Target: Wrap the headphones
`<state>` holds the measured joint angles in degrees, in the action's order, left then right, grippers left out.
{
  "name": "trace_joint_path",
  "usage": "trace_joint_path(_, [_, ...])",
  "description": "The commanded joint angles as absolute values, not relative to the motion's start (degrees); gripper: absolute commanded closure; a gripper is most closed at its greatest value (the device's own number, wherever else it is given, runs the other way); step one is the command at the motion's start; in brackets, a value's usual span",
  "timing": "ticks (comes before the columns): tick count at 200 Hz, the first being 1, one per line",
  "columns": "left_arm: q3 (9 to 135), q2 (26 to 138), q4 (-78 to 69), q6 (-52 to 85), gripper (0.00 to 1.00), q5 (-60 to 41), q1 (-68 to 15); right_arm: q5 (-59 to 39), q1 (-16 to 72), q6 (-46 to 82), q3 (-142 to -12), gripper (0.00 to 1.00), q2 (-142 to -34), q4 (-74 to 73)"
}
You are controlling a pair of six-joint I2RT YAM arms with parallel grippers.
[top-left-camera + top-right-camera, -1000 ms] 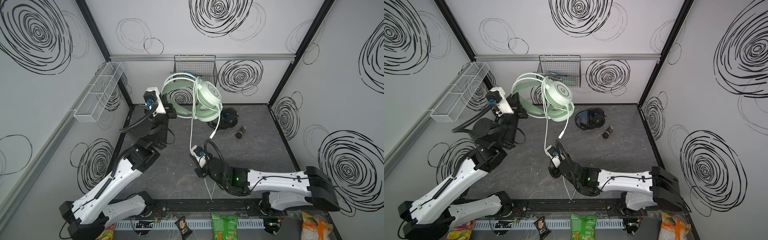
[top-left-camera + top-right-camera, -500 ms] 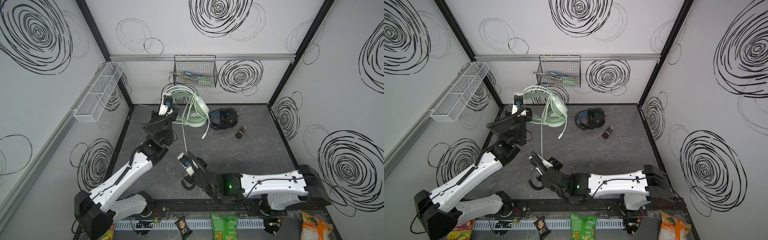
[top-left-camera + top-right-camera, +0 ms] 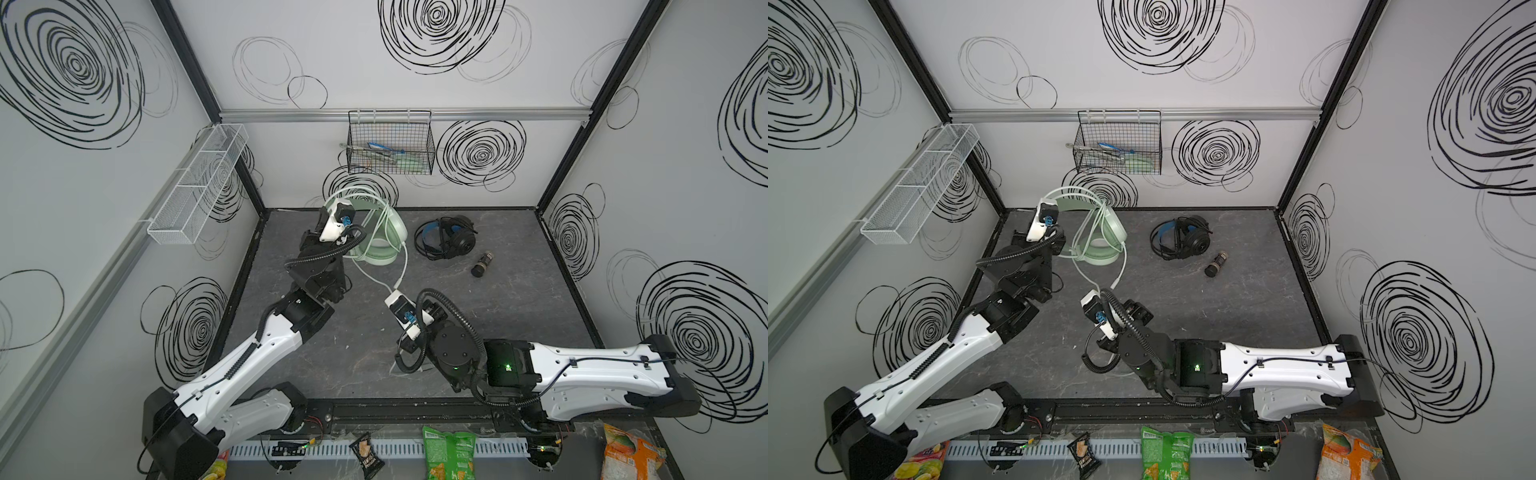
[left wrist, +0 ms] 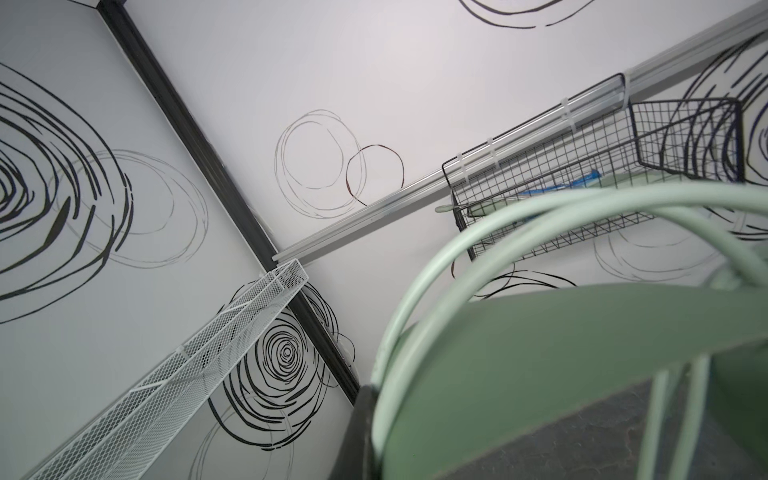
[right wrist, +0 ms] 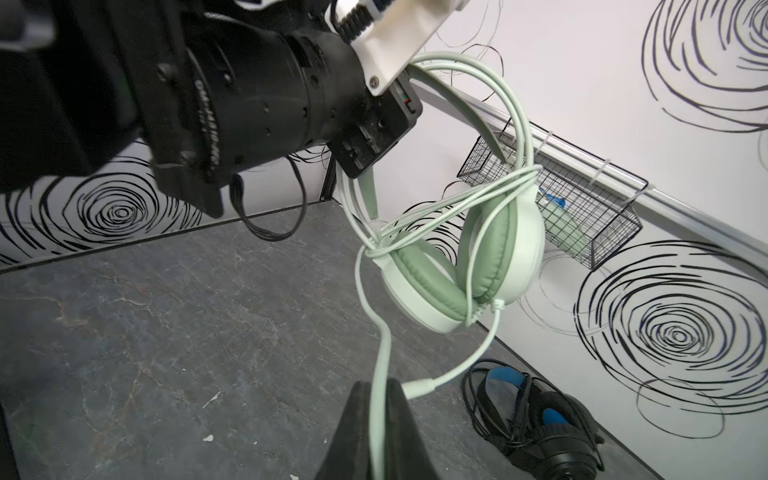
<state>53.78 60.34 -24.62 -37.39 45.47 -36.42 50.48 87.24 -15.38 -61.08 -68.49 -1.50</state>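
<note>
I had the left gripper [image 3: 328, 210] clamped shut on the headband of the mint-green headphones [image 3: 376, 245]. They hung clear of the floor [image 3: 498, 332] at the far left of centre, with the two ear cups touching pad to pad below the band. The white cable [image 5: 383, 345] was looped several times over the band and around the cups, and the strands crossed in a tangle just beside one cup. From there one strand dropped toward the near side and ran between the fingers of the right gripper [image 5: 372, 436], which was held high above the middle of the floor. Its jaws looked all but closed on the strand, though from the wrist view I could not be sure how firmly they pinched it. The plug end [image 5: 419, 388] dangled free just beside those fingers. The black headphones [image 3: 446, 239] lay on the floor at the far right of centre, apart from both arms, with their own cable bunched around them. A small dark cylinder [image 3: 482, 264] lay near them on the right. A black wire basket [image 3: 390, 145] hung on the far wall.
</note>
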Motion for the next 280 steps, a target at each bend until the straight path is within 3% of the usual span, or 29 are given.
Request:
trace_joint_path(1, [54.6, 56.6, -24.4, -40.2, 1.00, 43.5, -38.6, 52.3, 85.5, -19.7, -62.9, 0.88, -66.7, 0.2])
trace_joint_path(79, [52.1, 49.5, -0.6, -36.2, 1.00, 41.7, -50.9, 55.1, 82.9, -25.0, -63.5, 0.87, -61.2, 0.1])
trace_joint_path(118, [52.2, 44.5, 7.0, -32.2, 1.00, 36.8, -52.8, 54.7, 80.1, -24.9, -62.2, 0.86, -58.6, 0.5])
trace_joint_path(207, [55.3, 40.1, 9.0, -26.8, 1.00, 32.0, -57.0, 51.4, 74.6, -20.6, -58.3, 0.84, -52.3, 0.0])
trace_joint_path(280, [63.3, 37.1, 7.0, -15.3, 1.00, 22.5, -57.0, 47.8, 70.5, -17.4, -54.1, 0.83, -49.8, 0.1])
